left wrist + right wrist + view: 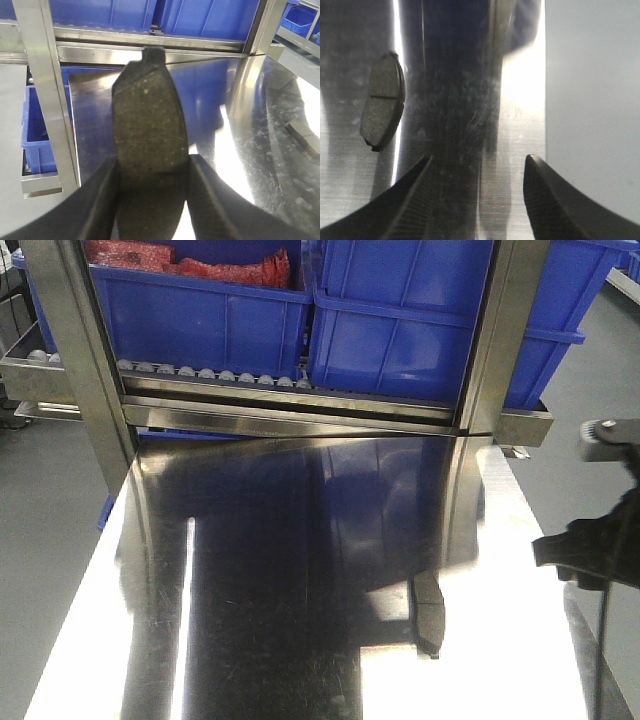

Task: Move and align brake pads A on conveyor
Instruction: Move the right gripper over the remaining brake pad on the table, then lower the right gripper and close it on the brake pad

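My left gripper (pixel 152 167) is shut on a dark grey brake pad (pixel 147 115), which stands up between the fingers above the steel tabletop (pixel 235 115). A second brake pad (pixel 428 615) lies flat on the steel at the right of the front view. The same lying pad shows its cross groove in the right wrist view (pixel 382 102) and appears at the right edge of the left wrist view (pixel 305 136). My right gripper (pixel 478 160) hangs open over the steel near its right edge, to the right of the lying pad, with nothing between its fingers. The steel tabletop is the conveyor.
Blue bins (pixel 200 315) sit on a roller rack (pixel 210 373) behind the tabletop, between two steel uprights (pixel 85 360). Another blue bin (pixel 37 125) is below at the left. Part of the right arm (pixel 590 550) reaches in past the table's right edge.
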